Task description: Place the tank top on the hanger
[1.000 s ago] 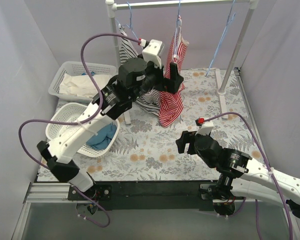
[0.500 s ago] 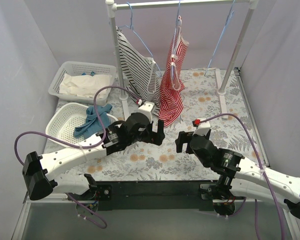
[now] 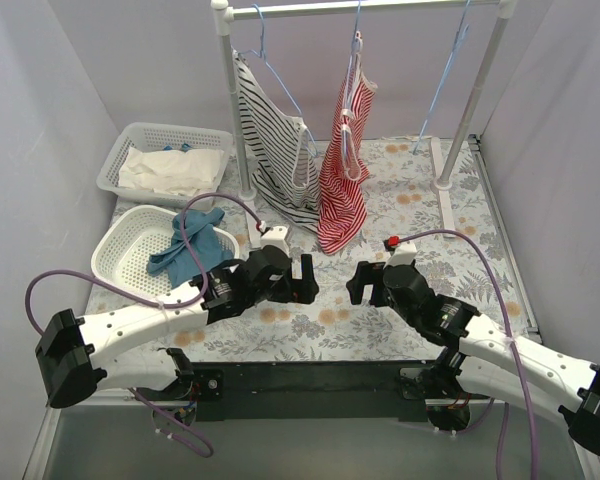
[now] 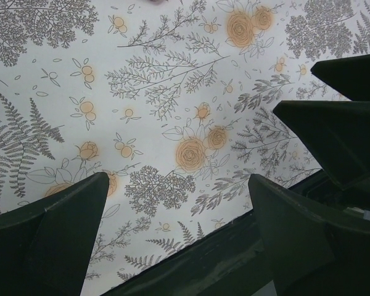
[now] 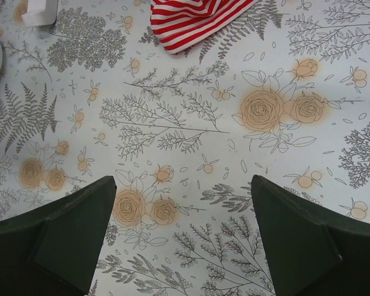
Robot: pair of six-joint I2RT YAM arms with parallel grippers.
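Hanging limp on the hanger [image 3: 358, 30], upper centre, the tank top [image 3: 342, 195] looks soft, best pinched by a strap; left gripper [image 4: 179, 177] and right gripper [image 5: 182, 179] gape empty.

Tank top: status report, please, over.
Left fingers open, empty. Right fingers open, empty. Tank top hangs on hanger at rail. Nothing in the way.

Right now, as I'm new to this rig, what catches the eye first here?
The red-and-white tank top hangs on a light-blue hanger from the rail at the back, beside a black-and-white striped top. In front, the left claw and right claw sit open and empty, low over the flowered table.
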